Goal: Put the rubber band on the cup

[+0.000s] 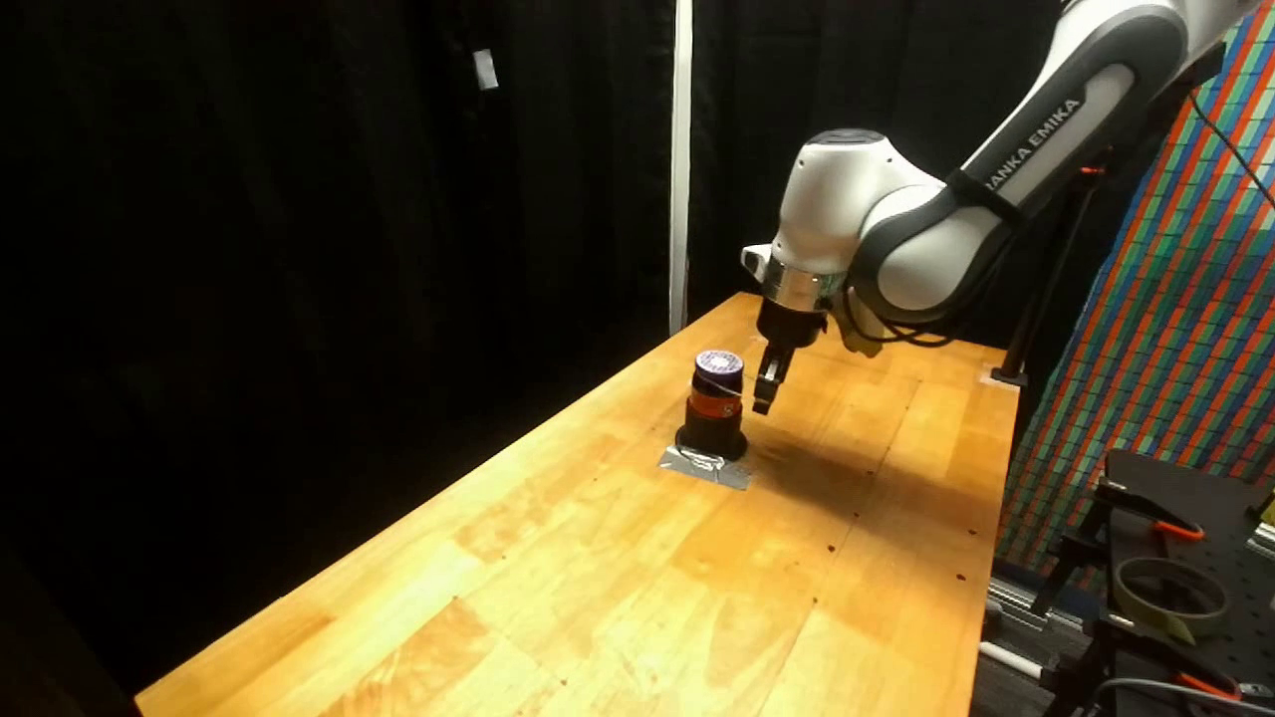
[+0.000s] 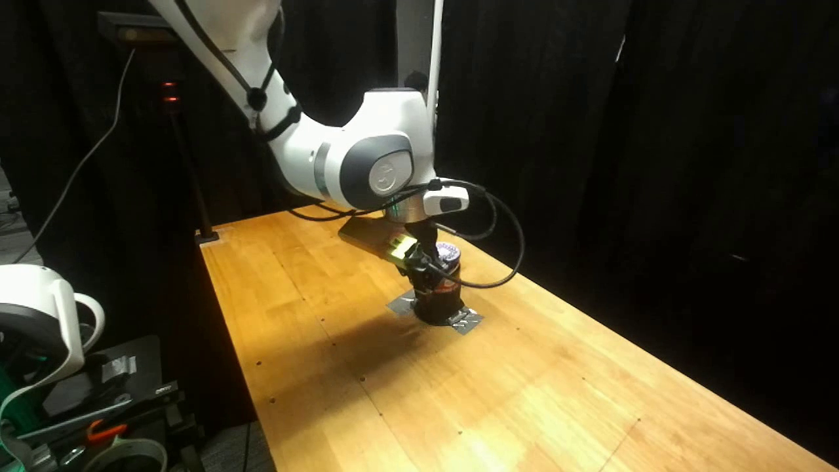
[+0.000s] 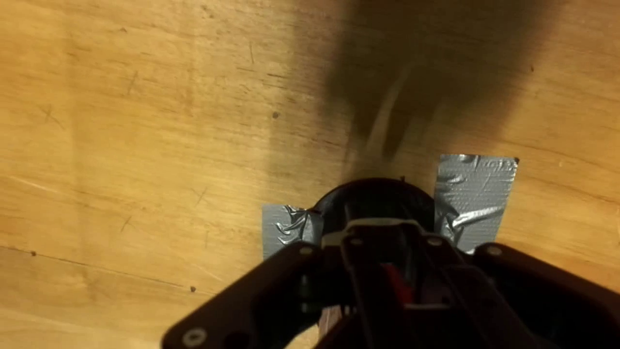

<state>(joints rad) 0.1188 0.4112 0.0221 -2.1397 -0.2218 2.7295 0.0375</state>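
Observation:
The cup stands upright, with an orange-red middle, a dark upper part and a purple-white patterned top. It also shows in an exterior view, partly behind the gripper. In the wrist view its black base shows, and a strip of its red side between the finger links. The pale rubber band slants across the cup's upper part towards the gripper. In the wrist view the band runs around the far side of the fingertips. My gripper points down close beside the cup; the fingers are part open.
The cup's wide black base is fixed to the wooden table with grey tape. A black cable loops from the wrist beside the cup. A side bench holds a tape roll; a white object stands beside the table.

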